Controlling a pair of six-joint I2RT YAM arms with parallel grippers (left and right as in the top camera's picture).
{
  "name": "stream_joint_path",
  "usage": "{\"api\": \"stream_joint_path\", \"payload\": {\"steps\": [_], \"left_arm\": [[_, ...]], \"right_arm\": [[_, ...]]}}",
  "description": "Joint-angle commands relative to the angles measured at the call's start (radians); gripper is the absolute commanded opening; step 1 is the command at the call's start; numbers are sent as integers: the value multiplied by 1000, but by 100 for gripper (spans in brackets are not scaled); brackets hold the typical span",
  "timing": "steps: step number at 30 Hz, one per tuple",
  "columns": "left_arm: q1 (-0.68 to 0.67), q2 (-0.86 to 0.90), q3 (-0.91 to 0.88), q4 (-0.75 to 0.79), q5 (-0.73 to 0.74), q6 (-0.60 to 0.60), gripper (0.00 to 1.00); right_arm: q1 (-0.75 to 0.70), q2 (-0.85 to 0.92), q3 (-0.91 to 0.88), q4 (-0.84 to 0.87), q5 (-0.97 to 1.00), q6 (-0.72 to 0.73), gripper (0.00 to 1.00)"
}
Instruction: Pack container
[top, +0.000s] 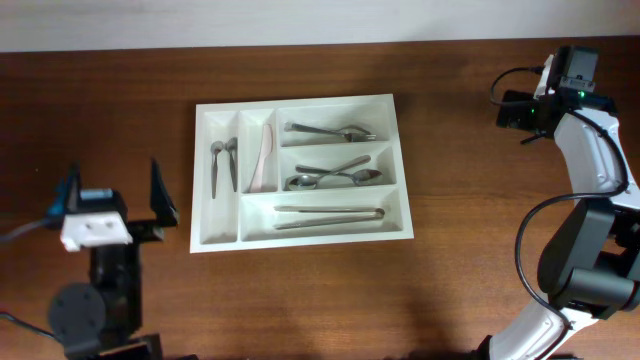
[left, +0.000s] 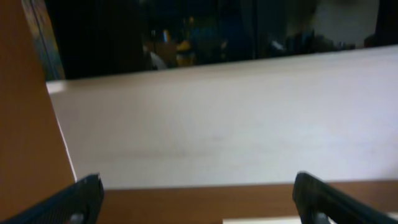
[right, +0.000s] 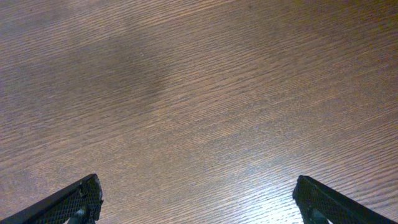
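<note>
The container (top: 300, 101), a large white tray with five compartments, lies mid-table. Two small spoons (top: 223, 165) and a pale knife (top: 263, 158) occupy its narrow left slots. Forks (top: 330, 131) fill the top wide slot, more spoons (top: 335, 176) the middle one, and tongs (top: 330, 214) the bottom one. My left gripper (top: 114, 185) hovers left of the tray, open and empty (left: 199, 202), with a sliver of the container (left: 261, 220) at the frame's bottom edge. My right gripper (top: 518, 108) hangs far right of the tray, open over bare wood (right: 199, 202).
The brown wooden table (top: 470, 190) runs to a pale wall (top: 300, 20) at the back. The right arm's body (top: 590, 260) and cables (top: 530, 240) fill the right edge. The left arm's base (top: 95, 320) sits at the front left.
</note>
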Motion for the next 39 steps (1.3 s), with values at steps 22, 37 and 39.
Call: {"api": "stream_joint_path", "payload": {"steps": [22,37,39], "left_arm": [[-53,-441,-329,55,-229,-27,99],[-72,-483,-498,56,-233,-24,99],[-72,-483,-519,56,-232,-24,99]], "right_arm": [[0,3,16,0,12,0,99],[0,3,16,0,12,0,99],[0,3,16,0,12,0,99]]}}
